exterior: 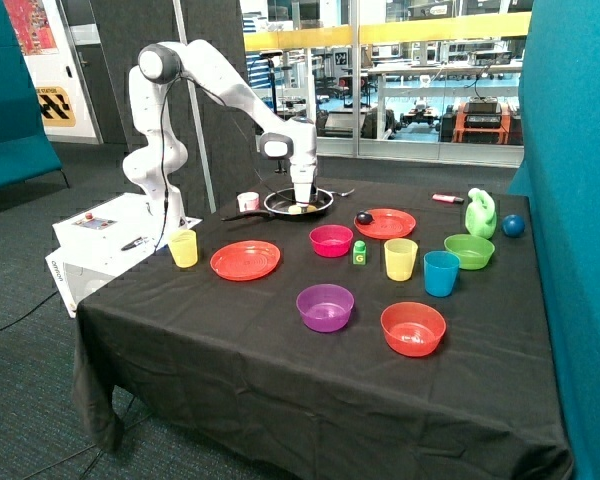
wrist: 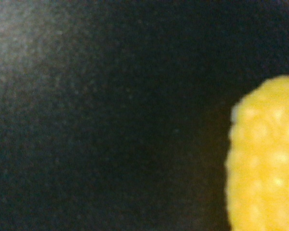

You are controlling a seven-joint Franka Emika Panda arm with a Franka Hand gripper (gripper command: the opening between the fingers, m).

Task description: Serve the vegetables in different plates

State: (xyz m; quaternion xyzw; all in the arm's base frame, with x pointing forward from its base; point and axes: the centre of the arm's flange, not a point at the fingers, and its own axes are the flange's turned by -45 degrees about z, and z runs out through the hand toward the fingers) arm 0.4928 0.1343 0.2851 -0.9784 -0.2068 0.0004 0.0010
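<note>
Where the arm reaches down over the far side of the bench, the pincer sits low inside the black frying pan, right at the pale yellow vegetable. Whether the pincer is released or clenched cannot be told; the outside view shows only the white wrist body dropping into the pan. Wrist view: dark pan floor fills most of the field, with the bumpy yellow vegetable pressing in close at one edge. Contact between pincer and vegetable not resolvable.

Dark purple vegetable rests on the rim edge of the far orange-red plate, on the side nearest the pan. The near orange-red plate lies bare, well apart from the pan, beside a yellow cup.

Other items on the black cloth: pink bowl, small green block, second yellow cup, blue cup, green bowl, purple bowl, deeper orange-red bowl, green jug, blue ball.

One vegetable plated, the yellow one not yet.
</note>
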